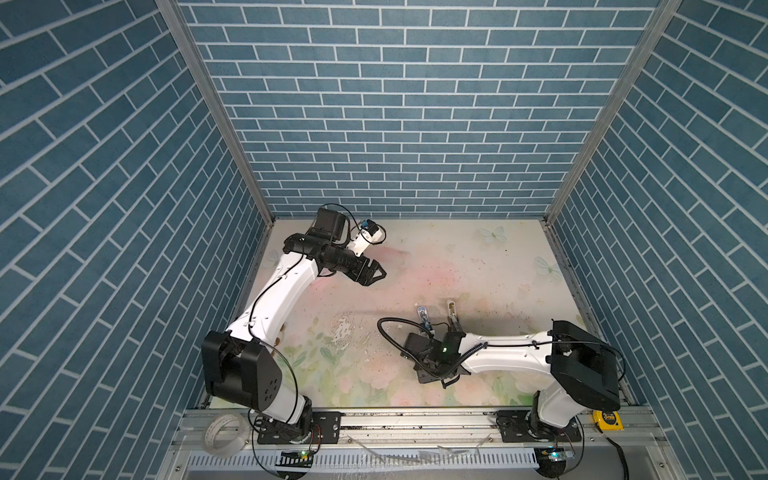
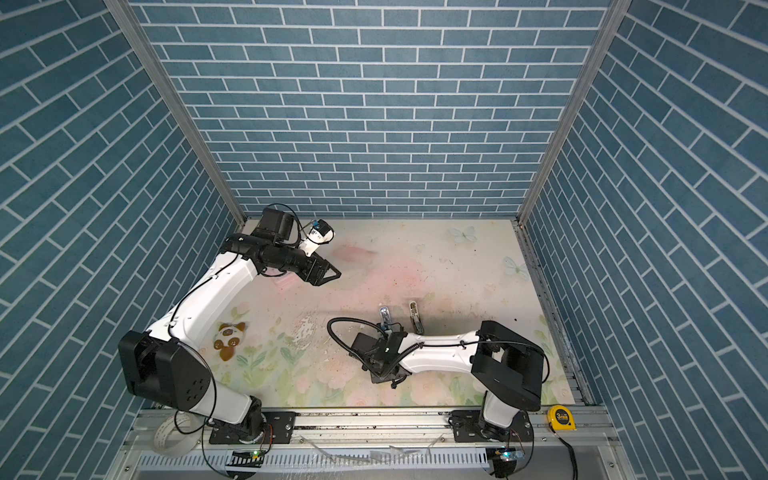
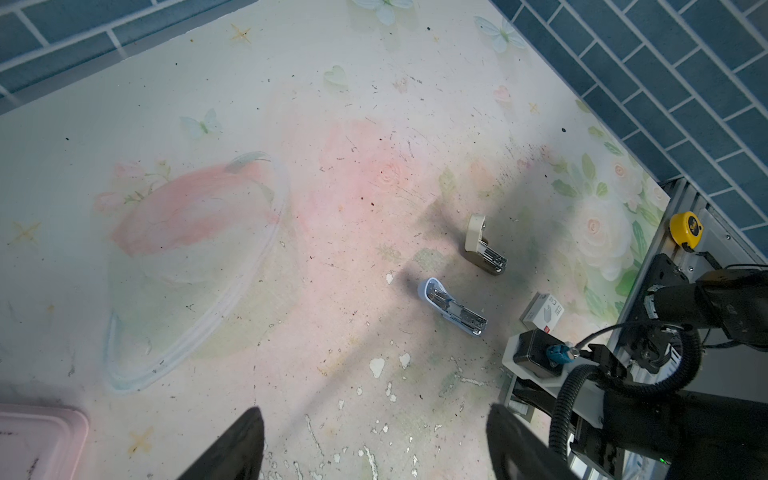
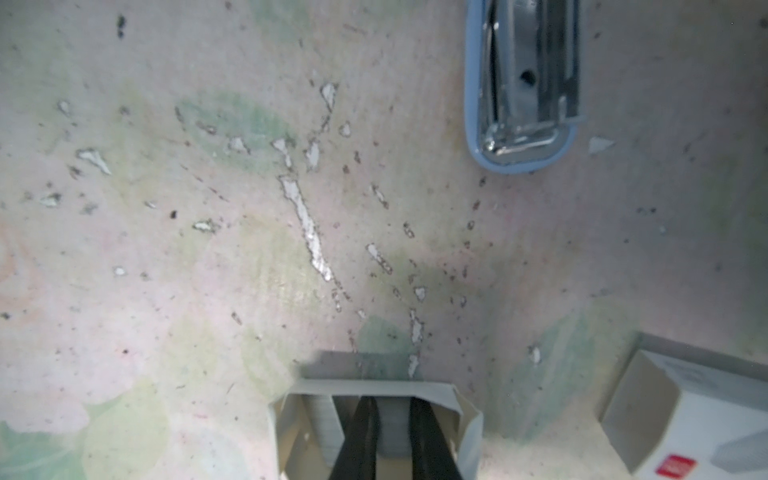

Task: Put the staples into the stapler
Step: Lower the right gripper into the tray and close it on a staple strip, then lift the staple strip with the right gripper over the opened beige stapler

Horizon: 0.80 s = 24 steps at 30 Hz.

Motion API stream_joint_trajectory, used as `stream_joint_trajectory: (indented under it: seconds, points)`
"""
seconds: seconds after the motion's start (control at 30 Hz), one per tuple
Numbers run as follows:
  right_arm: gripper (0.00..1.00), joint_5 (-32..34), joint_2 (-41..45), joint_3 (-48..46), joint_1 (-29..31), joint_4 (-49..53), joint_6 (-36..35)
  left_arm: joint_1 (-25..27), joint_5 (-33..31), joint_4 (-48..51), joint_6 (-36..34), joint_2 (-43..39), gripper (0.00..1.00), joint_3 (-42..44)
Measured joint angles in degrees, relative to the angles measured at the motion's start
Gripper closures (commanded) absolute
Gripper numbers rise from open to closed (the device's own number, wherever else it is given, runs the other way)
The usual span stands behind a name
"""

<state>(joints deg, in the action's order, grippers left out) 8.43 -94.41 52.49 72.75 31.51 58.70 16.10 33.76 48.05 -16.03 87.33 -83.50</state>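
Note:
In the right wrist view my right gripper reaches down into a small white cardboard tray. Its two black fingers stand close together with a grey strip of staples between them. A second strip lies beside it in the tray. A blue stapler lies flipped open just beyond the tray, and it also shows in both top views. Next to it lies a beige stapler, also open. My left gripper hovers open and empty, high at the back left.
A white sleeve with a red mark lies next to the tray. The corner of a pink container sits under the left arm. On the front rail are a yellow tape measure and a roll of tape. Brick walls close three sides.

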Motion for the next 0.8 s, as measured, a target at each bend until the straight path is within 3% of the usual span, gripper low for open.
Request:
stream_joint_trajectory:
  seconds: [0.57,0.8]
  points:
    - [0.88,3.0,0.6,2.5,0.7,3.9,-0.1,0.0,0.6,0.0,0.2,0.2,0.14,0.0]
    - [0.88,4.3,4.5,1.9,0.7,3.2,-0.2,0.0,0.8,0.1,0.2,0.2,0.14,-0.6]
